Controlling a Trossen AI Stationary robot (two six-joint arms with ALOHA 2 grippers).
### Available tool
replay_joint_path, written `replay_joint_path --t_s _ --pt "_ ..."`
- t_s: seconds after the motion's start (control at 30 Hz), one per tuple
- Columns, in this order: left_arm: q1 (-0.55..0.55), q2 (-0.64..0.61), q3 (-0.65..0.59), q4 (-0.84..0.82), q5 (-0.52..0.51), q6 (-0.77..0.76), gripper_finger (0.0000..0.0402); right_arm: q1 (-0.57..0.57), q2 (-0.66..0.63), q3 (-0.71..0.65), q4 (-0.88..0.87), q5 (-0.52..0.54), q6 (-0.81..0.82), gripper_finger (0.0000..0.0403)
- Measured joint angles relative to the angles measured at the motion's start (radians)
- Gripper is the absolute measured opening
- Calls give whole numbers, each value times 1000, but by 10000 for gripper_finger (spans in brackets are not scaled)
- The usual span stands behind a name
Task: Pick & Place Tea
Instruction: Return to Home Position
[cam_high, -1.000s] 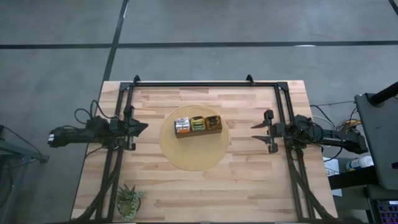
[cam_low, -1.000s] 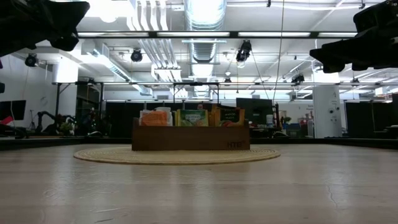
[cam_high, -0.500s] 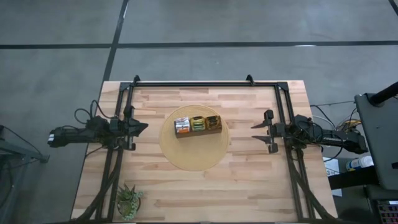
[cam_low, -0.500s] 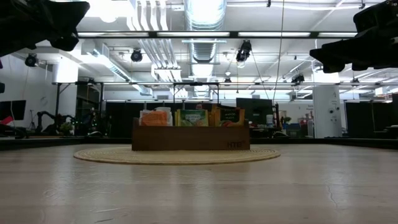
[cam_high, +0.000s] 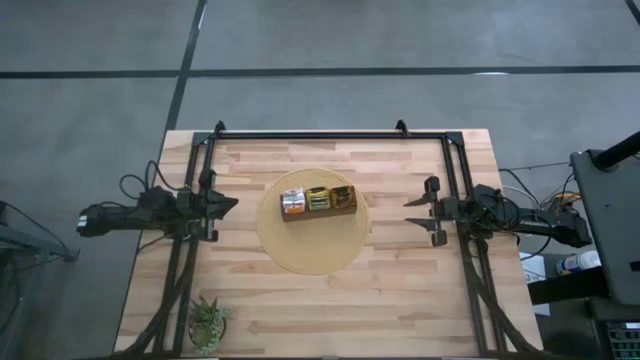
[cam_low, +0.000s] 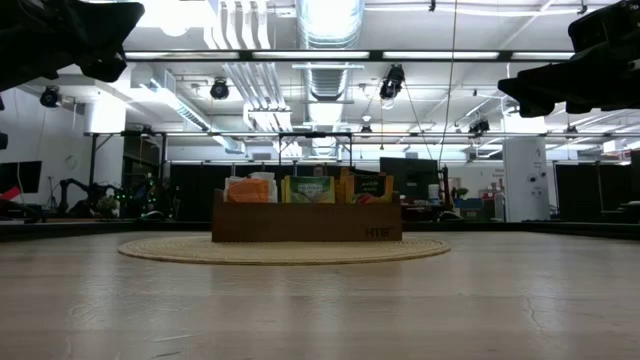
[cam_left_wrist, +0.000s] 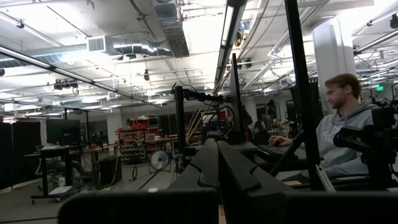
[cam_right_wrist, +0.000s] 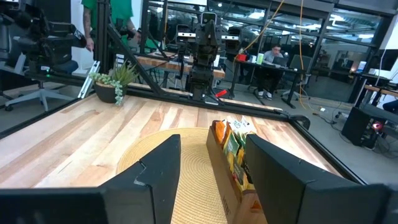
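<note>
My right gripper (cam_high: 410, 212) hangs well to the right of the wooden box (cam_high: 320, 214), raised above it. Its fingers are partly open with nothing between them, and in my right wrist view the box shows through the gap. My left gripper (cam_high: 230, 204) hangs well to the box's left, also raised, with its fingers pressed together and empty. Both point inward at the box from opposite sides.

The tea (cam_high: 318, 199) is nowhere near either gripper. The sachets stand on edge inside the box in three groups side by side: orange at one end, yellow in the middle, dark ones at the other end. Every sachet I can see is in there. Under the box lies a round woven mat (cam_high: 310, 250), which spreads out past it on all sides.

I judge the sorting done and the step in hand to be the retreat to rest. The next move calls for no grasp. I only need to settle each arm back away from the box, keeping high enough not to brush the sachets' upper edges.
</note>
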Motion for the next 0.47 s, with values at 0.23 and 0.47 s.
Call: replay_joint_path --t_s 0.23,0.47 --pt "0 0 0 0 0 0 0 0 0 0 0 0 0 180" --pt "0 0 0 0 0 0 0 0 0 0 0 0 0 176"
